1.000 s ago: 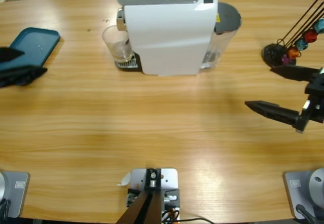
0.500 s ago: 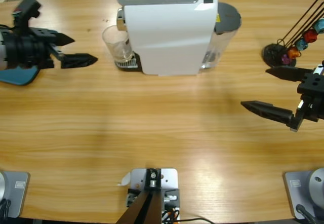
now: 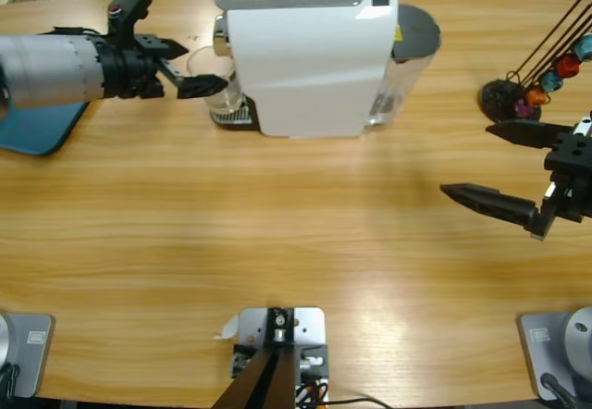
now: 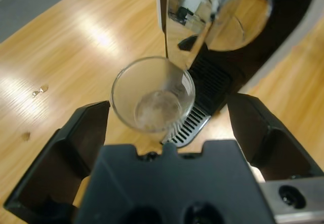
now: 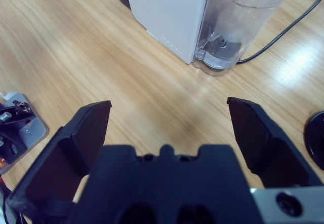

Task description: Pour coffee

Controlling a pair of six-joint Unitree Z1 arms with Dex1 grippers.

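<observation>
Black jaws of the left tool (image 3: 190, 69) stand spread apart, released, one on each side of the clear glass (image 3: 218, 83) without touching it in the high view. From the left wrist camera the glass (image 4: 153, 100) sits between and just beyond the two jaws, upright and holding no liquid, its base on the slotted drip grille (image 4: 195, 113) of the coffee machine (image 3: 310, 55). A shiny metal spout housing (image 4: 212, 16) hangs above the glass rim. Behind the left tool, its silver forearm (image 3: 46, 69) reaches in from the left edge and crosses over a dark teal tray (image 3: 37, 128) that lies flat on the wooden worktop (image 3: 277, 224).

The white coffee machine stands near the far edge of the worktop, with the glass at its left end and a clear water tank (image 3: 407, 71) with a grey lid at its right end. In the right wrist view the tank (image 5: 243, 24) is see-through, and a black cable (image 5: 283, 31) runs away from it across the wood.

At the right edge, the right tool (image 3: 513, 170) also has its jaws wide apart and grips nothing; it hangs over bare wood, well apart from the machine. Just beyond it, a black capsule stand (image 3: 507, 99) with thin dark rods carries coloured capsules (image 3: 551, 80) in orange, blue and purple.
</observation>
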